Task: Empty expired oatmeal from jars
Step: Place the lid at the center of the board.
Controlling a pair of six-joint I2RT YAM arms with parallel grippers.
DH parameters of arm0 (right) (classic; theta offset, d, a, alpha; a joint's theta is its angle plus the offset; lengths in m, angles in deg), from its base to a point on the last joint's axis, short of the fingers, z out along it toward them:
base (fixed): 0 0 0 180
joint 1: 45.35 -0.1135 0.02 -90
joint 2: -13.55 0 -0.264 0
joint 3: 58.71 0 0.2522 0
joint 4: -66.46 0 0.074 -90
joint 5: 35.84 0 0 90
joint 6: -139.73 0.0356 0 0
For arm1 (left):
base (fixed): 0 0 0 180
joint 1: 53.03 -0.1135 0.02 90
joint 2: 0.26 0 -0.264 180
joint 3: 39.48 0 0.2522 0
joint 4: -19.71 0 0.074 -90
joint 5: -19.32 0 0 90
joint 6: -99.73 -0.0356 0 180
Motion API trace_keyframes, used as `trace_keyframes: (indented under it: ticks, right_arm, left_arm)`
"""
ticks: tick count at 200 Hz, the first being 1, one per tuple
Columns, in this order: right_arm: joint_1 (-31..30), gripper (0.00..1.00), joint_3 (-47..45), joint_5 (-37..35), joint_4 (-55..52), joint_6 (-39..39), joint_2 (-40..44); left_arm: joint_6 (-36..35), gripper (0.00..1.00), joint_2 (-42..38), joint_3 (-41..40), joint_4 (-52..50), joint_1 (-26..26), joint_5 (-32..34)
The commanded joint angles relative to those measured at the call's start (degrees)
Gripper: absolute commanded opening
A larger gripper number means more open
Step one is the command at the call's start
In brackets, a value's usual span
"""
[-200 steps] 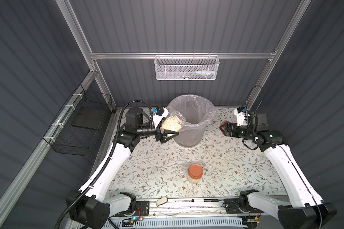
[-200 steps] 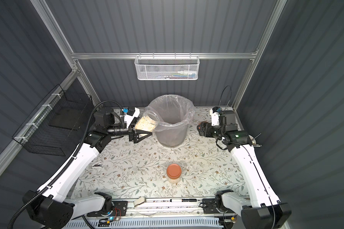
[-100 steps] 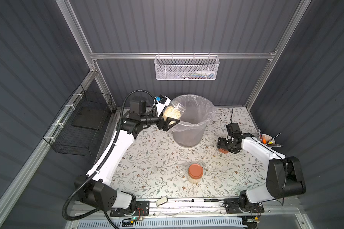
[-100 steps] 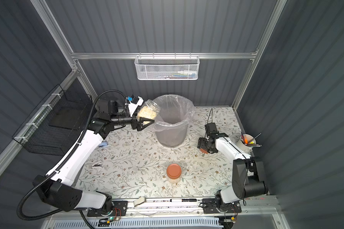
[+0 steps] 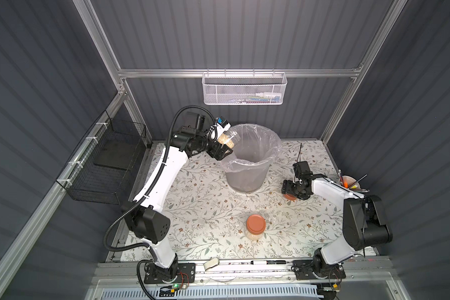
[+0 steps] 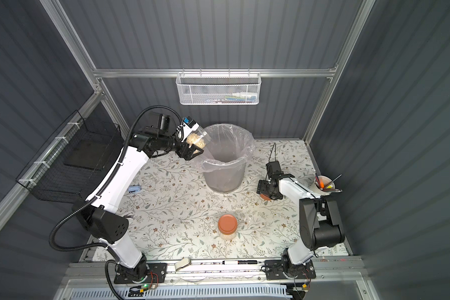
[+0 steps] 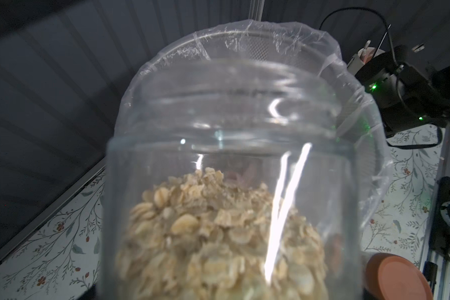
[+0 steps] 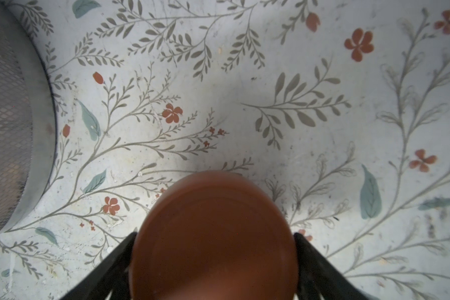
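Clamping the tilted open jar [image 5: 230, 139] at the bin rim [image 5: 247, 163] ahead, the left gripper [image 5: 224, 142] is needing slow, steeper tipping for the oatmeal [image 7: 218, 233]; right gripper [image 8: 215, 235] is pinching the lid [image 8: 213, 215]

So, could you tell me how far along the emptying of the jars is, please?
Done: one lid is off, gripped in the right pincer. In hand: the left pincer tilts the open jar, oatmeal inside, at the bin. Remaining: the closed jar.
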Motion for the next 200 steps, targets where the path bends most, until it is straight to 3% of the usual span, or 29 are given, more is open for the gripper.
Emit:
trace_keyframes:
  ticks: [1,51,88,200]
  right_arm:
    - [-0.32,0.7,1.7,-1.26,-1.17,-1.95,-1.31]
    - [-2.64,0.8,3.43,-3.68,-2.93,-3.83,-4.17]
    - [-2.64,0.99,3.55,-3.72,-3.05,-3.92,-4.59]
    - [-2.65,0.99,13.48,-3.14,-10.64,-4.14,10.86]
  left_arm:
    - [-4.04,0.0,1.41,7.34,-3.42,1.89,5.14]
    - [-7.28,0.0,8.96,19.77,-10.0,6.43,14.48]
    - [-11.53,0.0,10.59,22.65,-11.99,8.99,21.43]
    - [-21.05,0.0,13.55,23.63,-11.64,11.55,31.55]
